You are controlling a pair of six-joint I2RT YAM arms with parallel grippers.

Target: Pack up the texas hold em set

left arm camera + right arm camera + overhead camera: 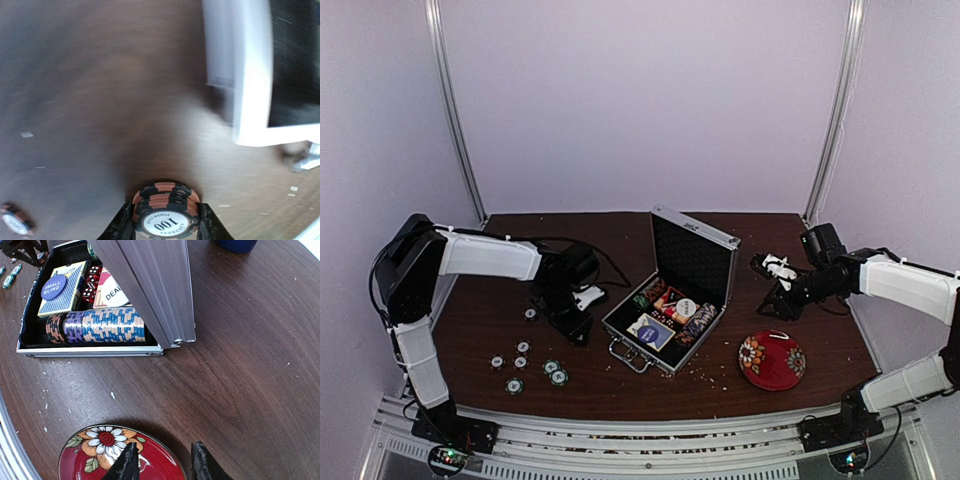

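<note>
1. Already most of the set lies inside the open briefcase [692, 260] at the table's centre. It holds the card deck box [70, 282], a row of chips [100, 325] on edge, red dice [92, 282] and a dealer button [112, 290].
2. Not yet packed are several loose chips [559, 377], lying flat on the table at about 8 o'clock from the case and well apart from it.
3. At 9 o'clock from the case, the left gripper [165, 220] has its fingers narrowed onto a short stack of brown-and-black chips [166, 197] marked 100. One finger touches each side, so I judge the stack held.
4. At 3 o'clock from the case, the right gripper [164, 450] has its fingers moderately parted with nothing between them. It hangs near the red plate [67, 467], which sits at 4 o'clock from the case.
5. By my reckoning the packing is well past halfway. The held stack needs to go into the case, the loose chips need gathering, and the lid stands raised and needs shutting.
</note>
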